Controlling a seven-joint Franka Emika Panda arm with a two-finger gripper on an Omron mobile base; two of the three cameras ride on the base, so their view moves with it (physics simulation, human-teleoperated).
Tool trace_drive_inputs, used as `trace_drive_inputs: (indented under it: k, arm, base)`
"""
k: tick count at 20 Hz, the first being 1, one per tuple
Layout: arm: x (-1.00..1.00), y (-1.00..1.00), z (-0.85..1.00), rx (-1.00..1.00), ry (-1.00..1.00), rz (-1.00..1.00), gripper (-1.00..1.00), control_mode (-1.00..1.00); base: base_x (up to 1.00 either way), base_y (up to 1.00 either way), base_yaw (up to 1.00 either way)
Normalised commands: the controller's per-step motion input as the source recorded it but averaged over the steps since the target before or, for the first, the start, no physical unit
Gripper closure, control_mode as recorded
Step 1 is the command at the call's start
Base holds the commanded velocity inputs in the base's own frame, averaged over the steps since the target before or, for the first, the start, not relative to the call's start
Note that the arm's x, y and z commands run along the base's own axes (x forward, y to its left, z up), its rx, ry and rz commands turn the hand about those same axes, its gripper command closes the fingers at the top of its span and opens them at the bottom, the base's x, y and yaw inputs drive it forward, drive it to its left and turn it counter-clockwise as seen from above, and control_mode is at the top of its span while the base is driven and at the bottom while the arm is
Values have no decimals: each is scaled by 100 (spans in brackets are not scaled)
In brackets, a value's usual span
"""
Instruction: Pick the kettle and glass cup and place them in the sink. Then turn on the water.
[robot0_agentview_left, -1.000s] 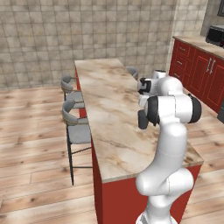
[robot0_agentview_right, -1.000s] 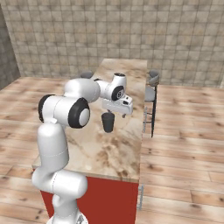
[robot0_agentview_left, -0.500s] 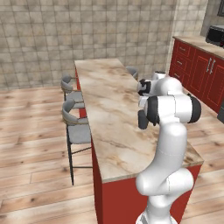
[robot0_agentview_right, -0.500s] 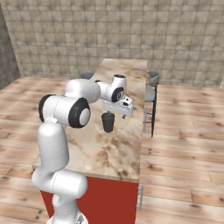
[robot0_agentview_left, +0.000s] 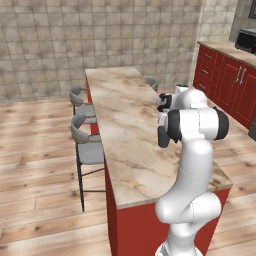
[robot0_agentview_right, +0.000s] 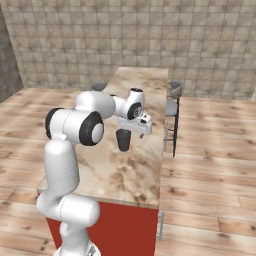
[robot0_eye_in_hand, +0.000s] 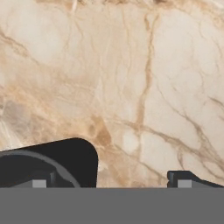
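Dark glass cup (robot0_agentview_right: 123, 140) upright on marble counter (robot0_agentview_right: 125, 172), axis vertical

A long island with a veined beige marble top (robot0_agentview_left: 125, 135) and red base stands on wood plank flooring (robot0_agentview_left: 40, 165). Grey stools (robot0_agentview_left: 87, 145) line both sides. Stone-tile walls (robot0_agentview_right: 150, 35) enclose the room; red cabinets (robot0_agentview_left: 225, 85) carry what may be a microwave (robot0_agentview_left: 246, 40).

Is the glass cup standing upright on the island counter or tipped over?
Upright: the glass cup stands on its base on the island counter, its open rim facing up.
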Motion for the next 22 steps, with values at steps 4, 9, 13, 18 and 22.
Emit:
trace_drive_inputs:
  k: [4,9,13,18,22]
  arm:
    - [0,0,-12,0,0,0,-100,-100]
    - [0,0,-7,0,0,0,-100,-100]
    - [0,0,-3,0,0,0,-100,-100]
    - [0,0,-4,0,0,0,-100,-100]
    - [0,0,-10,0,0,0,-100,-100]
  base:
    - [0,0,0]
    - [0,0,0]
    - [0,0,0]
    - [0,0,0]
    - [0,0,0]
